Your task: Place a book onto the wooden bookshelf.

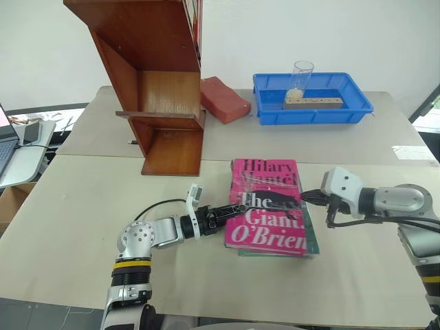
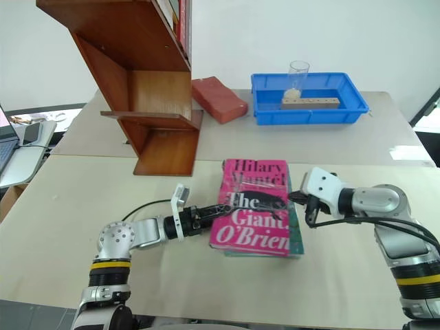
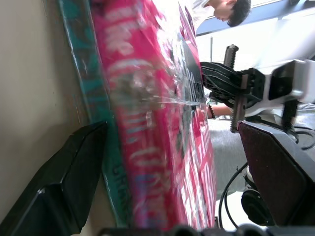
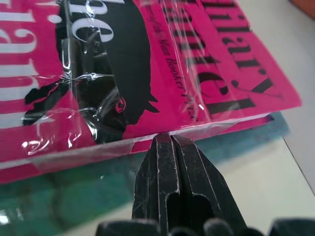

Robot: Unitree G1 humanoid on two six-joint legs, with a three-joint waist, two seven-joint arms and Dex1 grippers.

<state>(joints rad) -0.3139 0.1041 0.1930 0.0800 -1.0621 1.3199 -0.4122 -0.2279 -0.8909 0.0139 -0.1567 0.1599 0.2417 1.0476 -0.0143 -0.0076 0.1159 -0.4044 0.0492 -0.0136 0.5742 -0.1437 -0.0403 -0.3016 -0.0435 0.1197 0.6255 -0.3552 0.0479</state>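
Nearest the camera, the left pincer (image 1: 230, 210) reaches level toward the book (image 1: 268, 206) from its spine side, jaws spread wide; in the left wrist view one finger (image 3: 64, 187) sits low beside the teal-green book (image 3: 110, 172) underneath and the other (image 3: 278, 172) stands above the pink cover, so nothing is gripped yet. The right pincer (image 4: 172, 147) is fully shut, holds nothing, and its tip presses at the book's opposite edge, at the seam between the pink volume and the teal one.

Judgement on the step in hand: the book is being prised and braced for pickup. To do it well, the right tip should keep the book from sliding while the left jaws close on the pink volume alone; the lower finger appears to sit beside the teal book and would need to enter between the two, or both may be lifted together.

Condition of the book: bright pink, glossy, with a wrinkled clear wrap catching glare, white and black lettering and a black animal figure. That wrap may prove slippery.

Location: the book lies flat on the teal one on the bench (image 1: 103, 199), in front of the wooden bookshelf (image 1: 161, 89) and well apart from it.
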